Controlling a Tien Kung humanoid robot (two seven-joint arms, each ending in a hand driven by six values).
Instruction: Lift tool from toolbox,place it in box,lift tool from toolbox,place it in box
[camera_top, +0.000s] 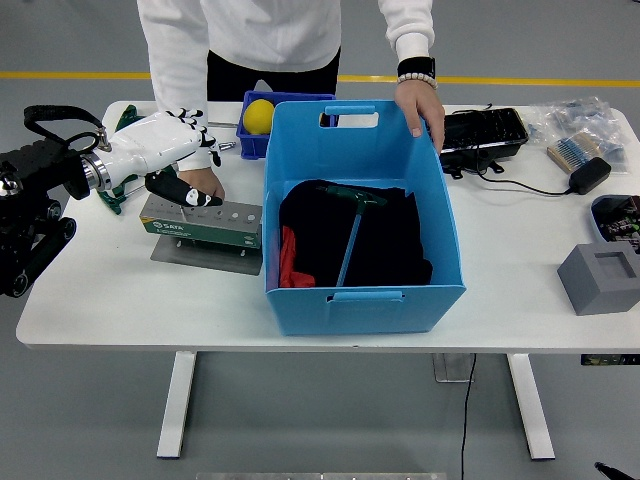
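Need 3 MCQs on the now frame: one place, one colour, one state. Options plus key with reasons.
1. Where does the green T-handled tool lie?
A. In the big blue plastic box, on dark cloth
B. On the white table's near edge
C. In the small blue bin

2. What colour is the ball in the small blue bin?
A. Red
B. Yellow
C. White

3. What is the robot's white left hand doing?
A. Resting off the table
B. Gripping the box rim
C. Reaching over the grey-green tool holder block

Key:
1 A: the tool's shaft lies across the black cloth inside the box.
2 B: the ball shows plainly yellow.
3 C: the hand is above the block's left end, beside a person's hand.
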